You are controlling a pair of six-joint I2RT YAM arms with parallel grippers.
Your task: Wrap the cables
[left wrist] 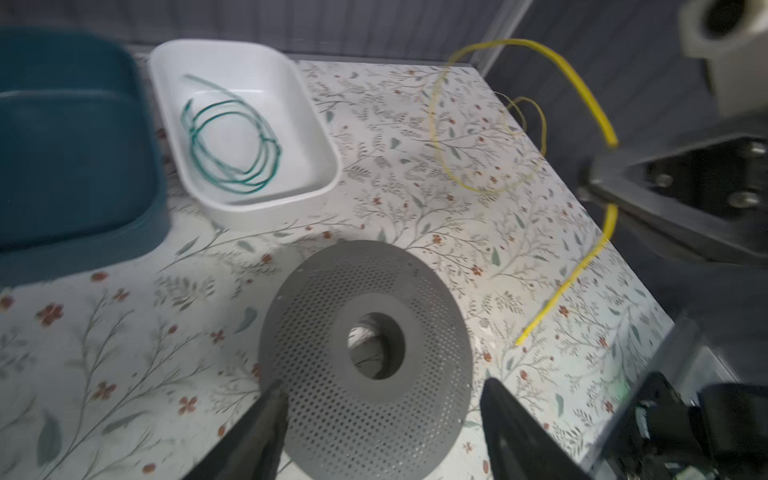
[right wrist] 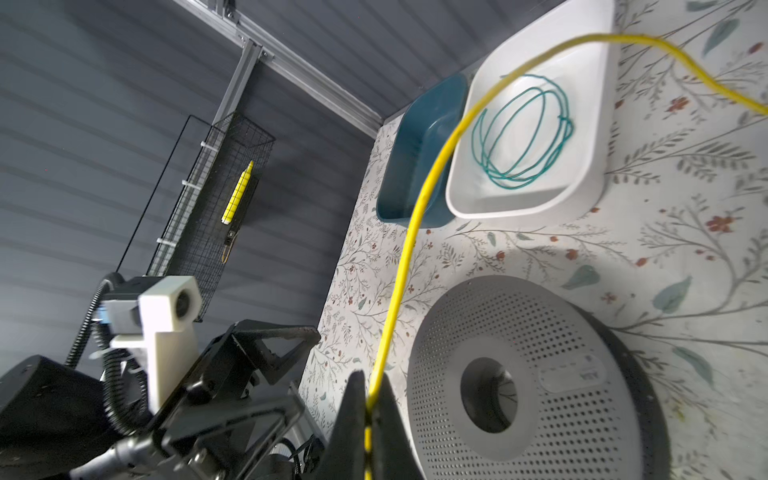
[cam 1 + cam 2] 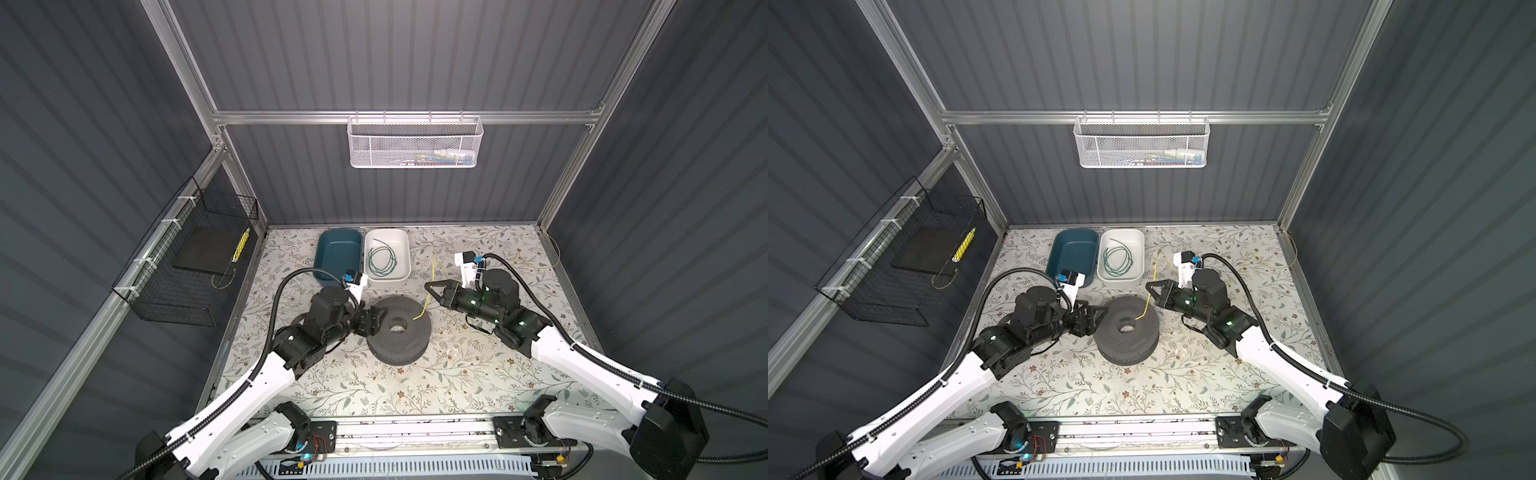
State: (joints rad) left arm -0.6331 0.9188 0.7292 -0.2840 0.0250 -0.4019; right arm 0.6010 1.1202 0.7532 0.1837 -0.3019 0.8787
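A grey perforated spool (image 3: 399,336) (image 3: 1125,345) (image 1: 365,282) (image 2: 561,415) stands mid-table. The yellow cable (image 3: 424,308) (image 3: 1145,309) (image 1: 582,266) (image 2: 415,216) arcs from the table behind the spool down over its top. My right gripper (image 3: 427,286) (image 3: 1148,286) (image 2: 370,395) is shut on it, just behind and right of the spool. My left gripper (image 3: 370,320) (image 3: 1090,318) (image 1: 383,384) is open at the spool's left side. Its fingers (image 1: 270,419) flank the rim and hold nothing. The green cable (image 3: 382,259) (image 3: 1118,262) (image 1: 232,145) (image 2: 523,133) lies coiled in the white tray (image 3: 401,245).
A blue tub (image 3: 336,253) stands beside the white tray at the back. A black wire basket (image 3: 187,266) hangs on the left wall and a white mesh basket (image 3: 415,141) on the back rail. Floral table surface lies in front of the spool.
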